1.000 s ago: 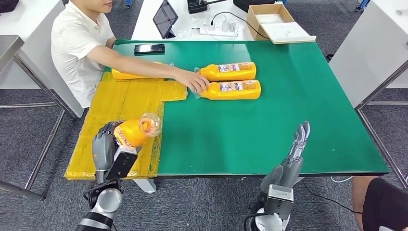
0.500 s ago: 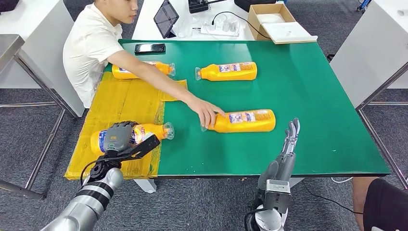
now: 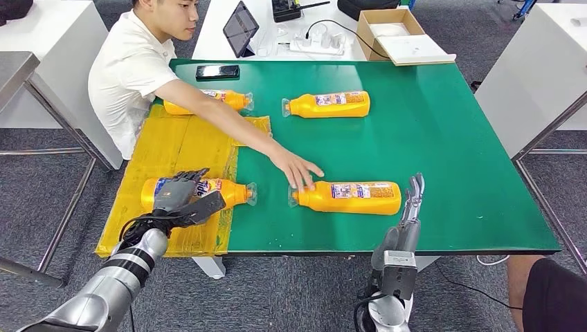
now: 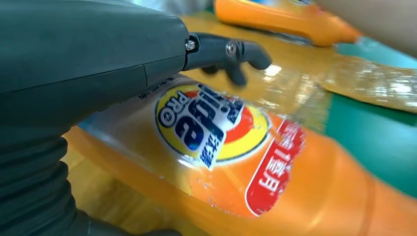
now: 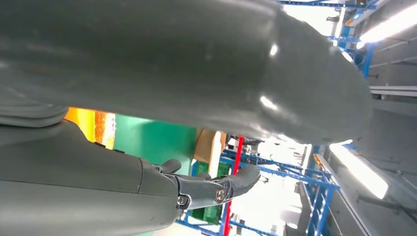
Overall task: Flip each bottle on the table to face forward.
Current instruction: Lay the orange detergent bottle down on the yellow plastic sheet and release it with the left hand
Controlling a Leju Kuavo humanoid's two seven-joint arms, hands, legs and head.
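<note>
Several orange detergent bottles lie on their sides on the green table. My left hand rests over the nearest bottle, which lies on the yellow mat with its label facing up. The fingers arch loosely above it without clamping. My right hand stands flat and straight at the table's front edge, just beside the base of a second bottle. A person's hand touches that bottle's cap end. Two more bottles lie farther back, one in the middle and one partly behind the person's arm.
A person in a white shirt sits at the table's far left, arm stretched across the mat. A phone lies at the far edge. Beyond it are a tablet, a power strip and a cardboard box.
My left hand brought its bottle down from the air and laid it on the mat. The person slid one bottle from the back to the front, beside my right hand.
</note>
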